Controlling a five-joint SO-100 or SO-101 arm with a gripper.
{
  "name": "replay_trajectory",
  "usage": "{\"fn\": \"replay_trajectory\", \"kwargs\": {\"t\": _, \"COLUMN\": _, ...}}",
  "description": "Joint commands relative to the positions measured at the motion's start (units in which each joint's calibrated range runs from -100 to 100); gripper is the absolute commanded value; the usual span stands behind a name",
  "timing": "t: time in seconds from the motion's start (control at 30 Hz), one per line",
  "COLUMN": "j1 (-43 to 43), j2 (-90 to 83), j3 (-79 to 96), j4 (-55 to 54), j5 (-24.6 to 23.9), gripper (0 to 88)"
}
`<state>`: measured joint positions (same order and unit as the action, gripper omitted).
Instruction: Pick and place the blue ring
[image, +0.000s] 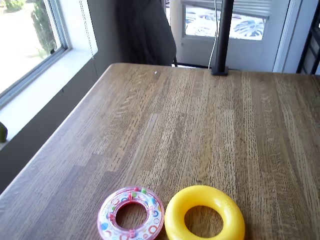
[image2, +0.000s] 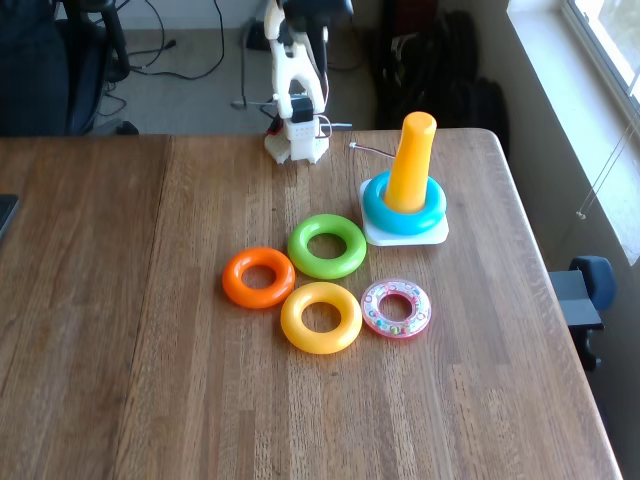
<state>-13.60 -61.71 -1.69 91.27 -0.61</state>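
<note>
In the fixed view, going from left to right on the wooden table (image2: 120, 330), there is first the orange ring (image2: 258, 277), then the yellow ring (image2: 320, 317) just in front of the green ring (image2: 327, 245), then the clear patterned ring (image2: 396, 308), and at the right the blue ring (image2: 404, 210). The blue ring lies flat on the white base (image2: 432, 236), around the orange-yellow peg (image2: 410, 163), so it seems that its placing is already done. The arm (image2: 296, 90) stands at the far edge of the table, raised and folded back, to the left of the peg and behind it; the blue ring is therefore in front of the arm and to the right in this view. The fingers are not visible, so I cannot tell if the gripper is wide or narrow. The wrist view looks over the table, with the patterned ring (image: 131, 214) on the left and the yellow ring (image: 204, 214) just beside it on the right.
</note>
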Motion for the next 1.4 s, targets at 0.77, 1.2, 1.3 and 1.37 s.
{"fn": "replay_trajectory", "kwargs": {"t": 0.77, "j1": 0.3, "j2": -33.0, "j3": 70.4, "j4": -40.8, "j5": 0.6, "gripper": 2.2}}
{"fn": "replay_trajectory", "kwargs": {"t": 1.2, "j1": 0.3, "j2": -33.0, "j3": 94.4, "j4": -42.0, "j5": 0.6, "gripper": 2.3}}
{"fn": "replay_trajectory", "kwargs": {"t": 1.3, "j1": 0.3, "j2": -33.0, "j3": 94.9, "j4": -42.0, "j5": 0.5, "gripper": 2.3}}
{"fn": "replay_trajectory", "kwargs": {"t": 1.37, "j1": 0.3, "j2": -33.0, "j3": 95.0, "j4": -42.0, "j5": 0.4, "gripper": 2.3}}
